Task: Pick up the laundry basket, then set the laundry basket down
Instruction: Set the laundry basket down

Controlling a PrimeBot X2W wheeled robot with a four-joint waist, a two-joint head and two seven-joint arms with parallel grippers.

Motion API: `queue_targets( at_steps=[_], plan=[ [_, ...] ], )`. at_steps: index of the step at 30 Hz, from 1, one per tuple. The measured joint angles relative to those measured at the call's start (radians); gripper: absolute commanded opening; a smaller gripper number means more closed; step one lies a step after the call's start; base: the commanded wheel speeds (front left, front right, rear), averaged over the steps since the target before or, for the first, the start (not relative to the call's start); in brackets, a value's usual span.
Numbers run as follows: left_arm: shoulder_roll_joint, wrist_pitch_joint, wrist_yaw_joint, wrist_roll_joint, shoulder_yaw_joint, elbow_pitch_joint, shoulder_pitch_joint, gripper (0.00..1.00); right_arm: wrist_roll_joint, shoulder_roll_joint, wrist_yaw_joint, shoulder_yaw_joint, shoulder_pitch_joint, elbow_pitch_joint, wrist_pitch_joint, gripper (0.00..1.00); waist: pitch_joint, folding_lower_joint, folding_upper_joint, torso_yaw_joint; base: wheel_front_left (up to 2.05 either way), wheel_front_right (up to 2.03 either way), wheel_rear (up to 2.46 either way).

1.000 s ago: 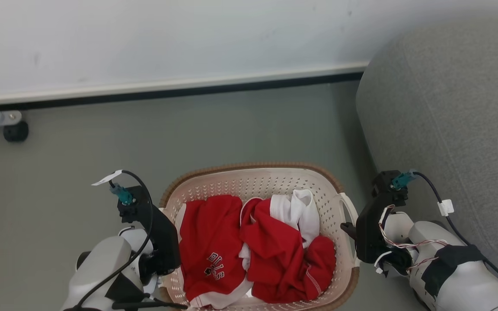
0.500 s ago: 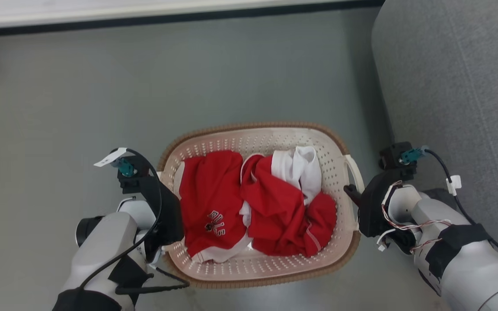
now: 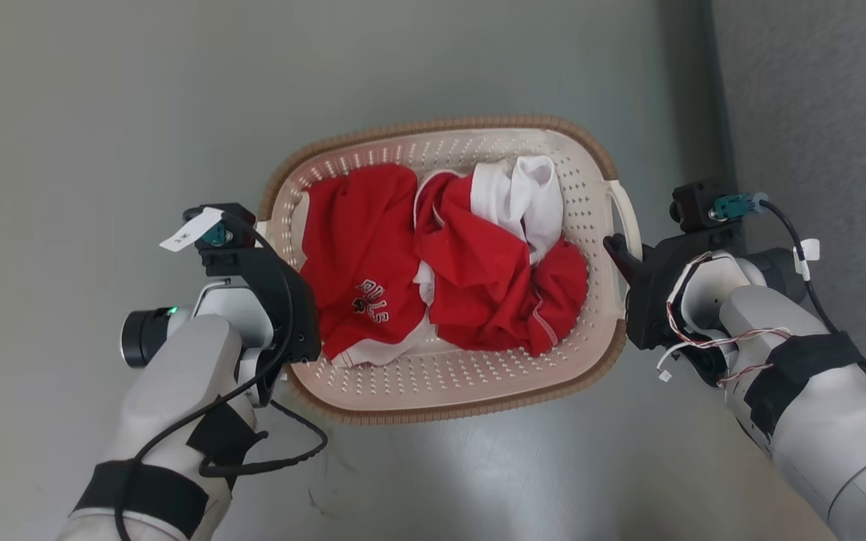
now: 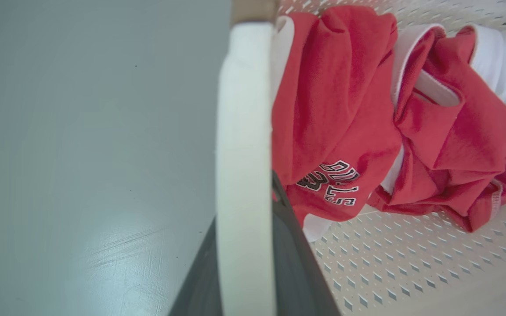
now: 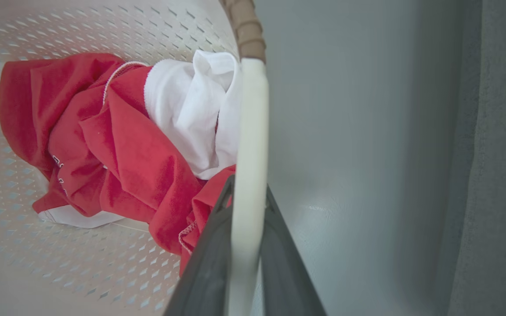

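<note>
Nearest to the robot, the left gripper (image 4: 244, 210) has its two dark fingers on either side of the white left handle (image 4: 244, 131), closed onto it. The right gripper (image 5: 248, 193) clamps the right handle (image 5: 249, 131) in the same way. Between them lies the laundry basket (image 3: 433, 413). Its long axis runs straight from one gripper to the other, with one handle at each short end. So neither arm is nearer, and each pair of jaws has the basket body on its inner side. I judge that the coming move must be made by both arms together and evenly, otherwise the basket will tilt. I cannot tell whether its bottom touches the floor (image 3: 102, 113). Inside are red clothes (image 3: 478, 278) and a white cloth (image 3: 531, 195). Further to the right stands a grey upholstered piece (image 3: 816, 90), near the right arm.
</note>
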Motion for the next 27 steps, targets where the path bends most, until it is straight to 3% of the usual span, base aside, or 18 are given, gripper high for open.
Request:
queue_targets(
  at_steps=[13,27],
  plan=[
    [0.007,-0.046,0.025,-0.012,-0.054,-0.005,-0.035,0.0,-0.009,0.018,-0.003,0.021,-0.033,0.04,-0.048,0.0,0.133,-0.0002,0.0,0.009,0.0,0.0,0.0],
    [0.011,-0.087,0.034,-0.063,-0.108,-0.008,-0.06,0.0,-0.008,0.024,-0.003,0.029,-0.06,0.078,-0.083,0.0,0.205,-0.0003,-0.0001,0.01,0.0,0.0,0.0]
  ],
)
